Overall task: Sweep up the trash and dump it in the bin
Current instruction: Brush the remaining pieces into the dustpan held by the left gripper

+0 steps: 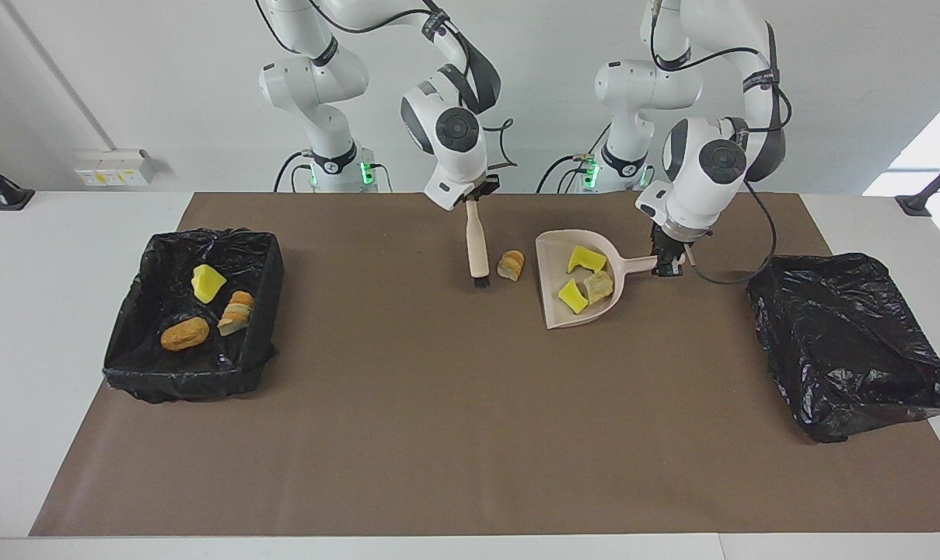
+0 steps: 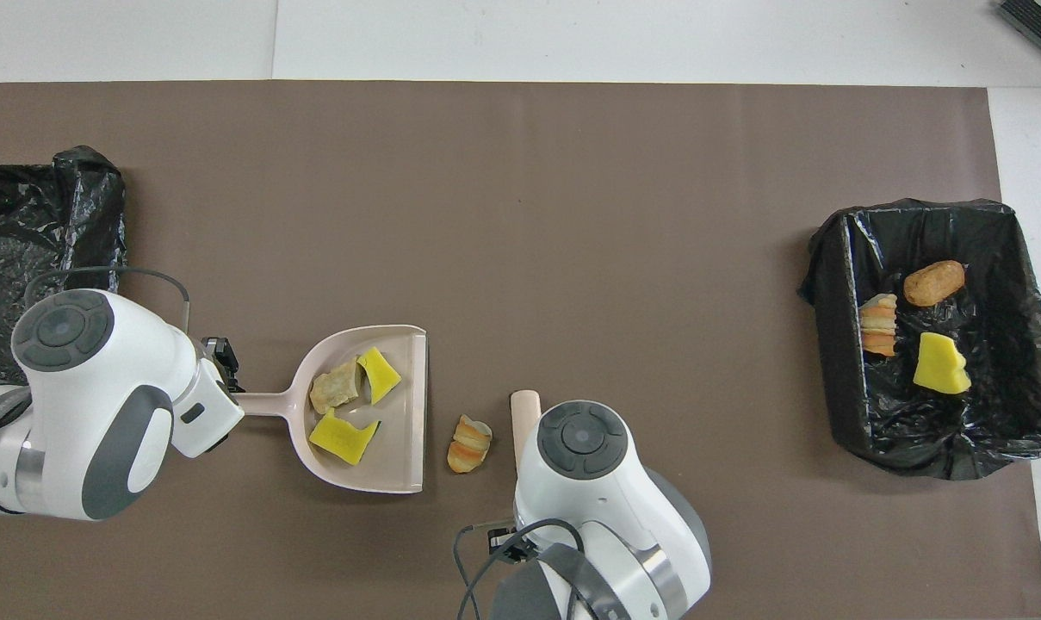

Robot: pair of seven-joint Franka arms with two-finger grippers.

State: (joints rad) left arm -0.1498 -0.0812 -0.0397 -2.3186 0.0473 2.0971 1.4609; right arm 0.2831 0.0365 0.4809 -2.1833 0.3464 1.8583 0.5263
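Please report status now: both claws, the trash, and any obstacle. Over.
Left claw shut on dustpan handle. Right claw shut on brush. Three scraps in pan, one bread lump on the mat between brush and pan. Nothing blocking.

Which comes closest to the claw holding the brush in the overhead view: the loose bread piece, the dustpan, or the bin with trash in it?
1. Bread piece, on the mat beside the brush in the right claw.
2. Dustpan, just past the bread.
3. Bin, at the right arm's end of the table.

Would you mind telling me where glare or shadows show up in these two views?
Facing view: the black liner of the bin at the left arm's end shines in patches; bright light enters at the frame's edge nearby. Overhead view: the dustpan casts only a faint shadow; the other bin's liner glints.
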